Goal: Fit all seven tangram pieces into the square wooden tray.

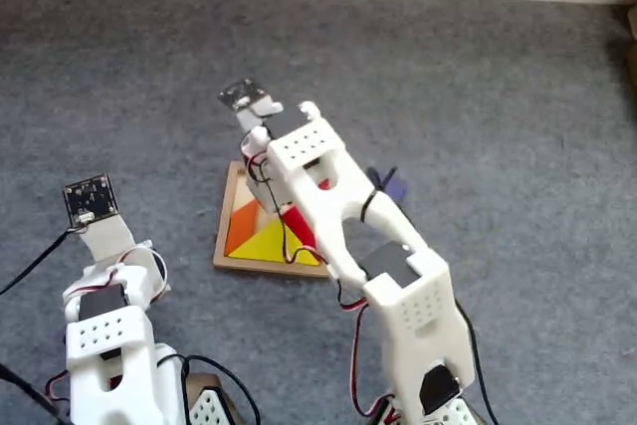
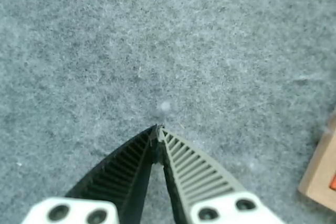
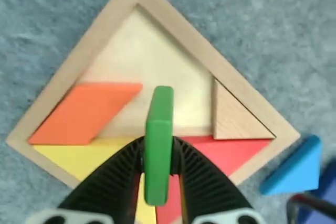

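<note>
A square wooden tray (image 3: 207, 56) lies on grey carpet (image 2: 157, 51) and serves as the landmark here. The right gripper (image 3: 158, 153) hangs over the middle of the tray. Its two black fingers are narrowly set and clamped on a green piece (image 3: 160, 114). The piece stands on edge between them, with its free end pointing at the bare part of the tray floor. Whether it touches the floor cannot be told.

Four pieces lie flat inside the tray. An orange piece (image 3: 86, 111), a parallelogram, runs along one side wall. A yellow piece (image 3: 73, 158) lies next to it, toward the gripper. A red piece (image 3: 226, 150) lies beside the yellow one. A plain wood triangle (image 3: 233, 116) sits against the opposite wall, touching the red piece. The half of the tray farthest from the gripper is bare wood.

A blue triangle (image 3: 296, 169) lies on the carpet just beside the tray's outer rim. A second, darker blue piece (image 1: 396, 188) lies near it.

From above, the right arm (image 1: 328, 186) stretches across the tray (image 1: 227, 216). The left gripper (image 2: 157, 129) points down at carpet off to one side of the tray, with its fingertips pressed together and nothing between them. One corner of the tray (image 2: 320, 177) shows nearby.
</note>
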